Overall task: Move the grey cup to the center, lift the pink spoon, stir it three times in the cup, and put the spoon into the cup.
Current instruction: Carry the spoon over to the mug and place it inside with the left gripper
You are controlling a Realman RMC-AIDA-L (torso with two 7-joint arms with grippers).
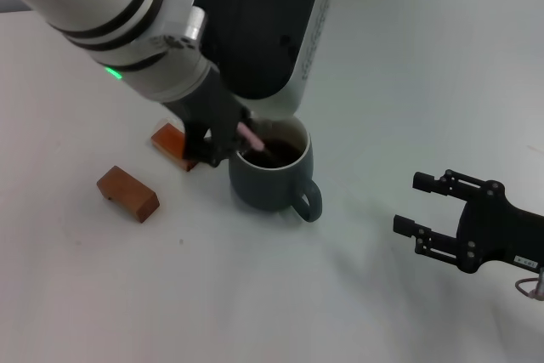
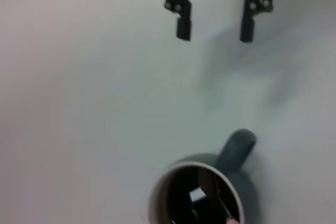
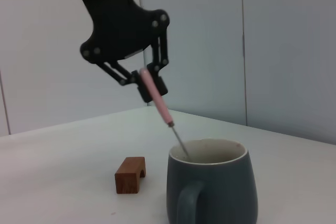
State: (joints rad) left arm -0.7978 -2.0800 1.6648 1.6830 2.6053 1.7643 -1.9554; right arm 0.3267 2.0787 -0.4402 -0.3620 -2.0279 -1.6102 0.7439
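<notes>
The grey cup [image 1: 274,174] stands mid-table with dark liquid inside and its handle toward me; it also shows in the left wrist view [image 2: 199,195] and the right wrist view [image 3: 212,188]. My left gripper [image 1: 223,144] hangs just left of the cup's rim, shut on the pink spoon [image 1: 251,135]. In the right wrist view the spoon [image 3: 157,96] slants down from the left gripper [image 3: 144,80], its thin metal stem dipping inside the cup. My right gripper [image 1: 425,204] rests open and empty at the right, well apart from the cup; it also shows in the left wrist view [image 2: 214,29].
Two brown wooden blocks lie left of the cup: one [image 1: 127,193] farther left, one [image 1: 174,144] partly hidden behind my left gripper. One block shows in the right wrist view [image 3: 130,174]. The table [image 1: 408,74] is white.
</notes>
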